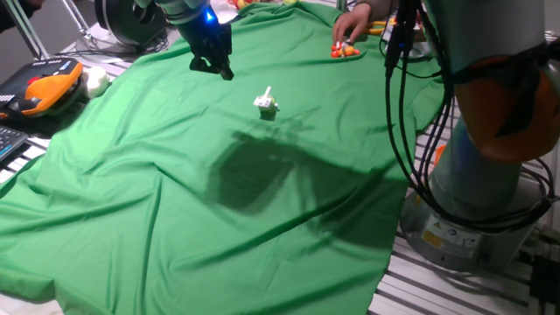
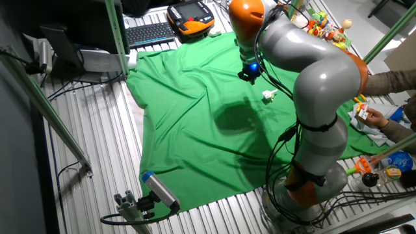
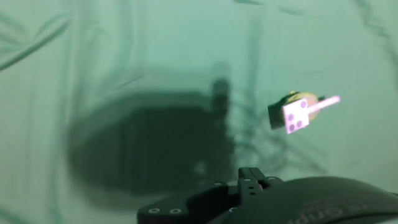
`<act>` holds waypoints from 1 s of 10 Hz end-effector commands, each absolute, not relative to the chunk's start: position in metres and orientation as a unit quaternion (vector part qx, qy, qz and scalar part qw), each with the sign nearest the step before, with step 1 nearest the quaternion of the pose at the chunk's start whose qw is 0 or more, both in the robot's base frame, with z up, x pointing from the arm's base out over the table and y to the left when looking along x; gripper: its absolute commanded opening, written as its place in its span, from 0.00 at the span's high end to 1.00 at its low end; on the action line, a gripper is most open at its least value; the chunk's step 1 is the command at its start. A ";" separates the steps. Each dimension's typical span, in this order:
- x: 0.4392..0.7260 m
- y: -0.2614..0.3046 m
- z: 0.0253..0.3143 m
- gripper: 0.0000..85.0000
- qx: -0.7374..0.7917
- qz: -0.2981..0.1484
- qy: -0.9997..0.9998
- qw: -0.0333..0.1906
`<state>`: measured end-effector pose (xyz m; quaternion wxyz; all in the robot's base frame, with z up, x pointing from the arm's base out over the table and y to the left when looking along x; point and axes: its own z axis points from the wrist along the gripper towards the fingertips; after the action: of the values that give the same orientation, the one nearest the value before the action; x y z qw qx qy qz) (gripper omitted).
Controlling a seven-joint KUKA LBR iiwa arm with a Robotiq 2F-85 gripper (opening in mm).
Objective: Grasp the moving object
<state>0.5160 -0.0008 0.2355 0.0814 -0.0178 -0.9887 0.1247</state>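
Note:
The moving object, a tiny lumpy white toy with a pale yellow-green part (image 1: 267,104), lies on the green cloth (image 1: 175,192). It also shows in the other fixed view (image 2: 268,96) and in the hand view (image 3: 297,113), to the right of centre. My gripper (image 1: 213,63) hangs above the cloth, up and to the left of the toy, apart from it, and it also shows in the other fixed view (image 2: 249,75). Its fingers are too dark and small to tell open from shut. Nothing shows between them.
A person's hand (image 1: 350,31) holds a small orange-red toy (image 1: 346,51) at the cloth's far edge. A larger white lump (image 1: 94,81) and an orange pendant (image 1: 39,92) lie off the cloth at the left. The arm's base (image 1: 477,184) stands at the right.

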 end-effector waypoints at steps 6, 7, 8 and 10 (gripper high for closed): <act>0.547 -0.070 0.184 0.00 -0.055 0.102 -0.993 0.031; 0.550 -0.080 0.179 0.00 -0.067 0.100 -0.992 0.032; 0.552 -0.089 0.178 0.00 -0.081 0.097 -0.991 0.038; 0.551 -0.102 0.170 0.00 -0.103 0.095 -0.989 0.042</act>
<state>0.5504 -0.1036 0.1673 0.0428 -0.1038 -0.9893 0.0933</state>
